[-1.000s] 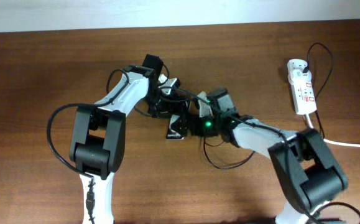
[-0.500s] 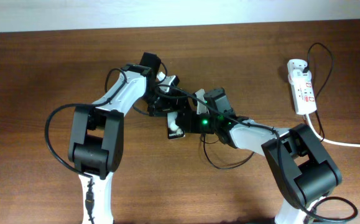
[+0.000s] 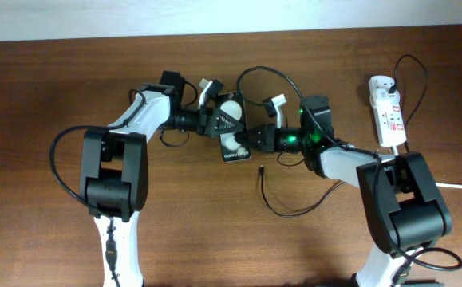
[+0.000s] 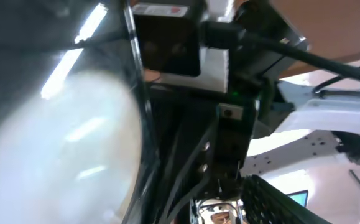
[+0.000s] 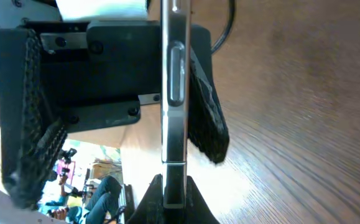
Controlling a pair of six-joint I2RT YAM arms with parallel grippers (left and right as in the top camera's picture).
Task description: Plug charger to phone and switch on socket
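The phone (image 3: 232,137), a black slab with a white round blob, is held up at the table's middle between both arms. My right gripper (image 3: 251,139) is shut on its long side. In the right wrist view the phone (image 5: 173,93) stands edge-on, pinched between my right gripper's jaws (image 5: 173,190). My left gripper (image 3: 224,121) is open around it, with one textured finger (image 5: 206,127) against the phone and the other finger (image 5: 30,124) well apart. The charger's plug tip (image 3: 260,169) lies loose on the wood and its thin cable (image 3: 294,212) loops away. The socket (image 3: 388,110) lies at the far right.
A thick white cord (image 3: 454,185) runs from the socket off the right edge. A thin black cable (image 3: 412,72) arcs around the strip. The left wrist view is blurred, filled by a glossy surface (image 4: 61,130) and the right arm's dark body (image 4: 229,124).
My right gripper has shut on the phone and raised it off the table, shifting forward. The left gripper swung up to the phone, opened wider, then narrowed again.
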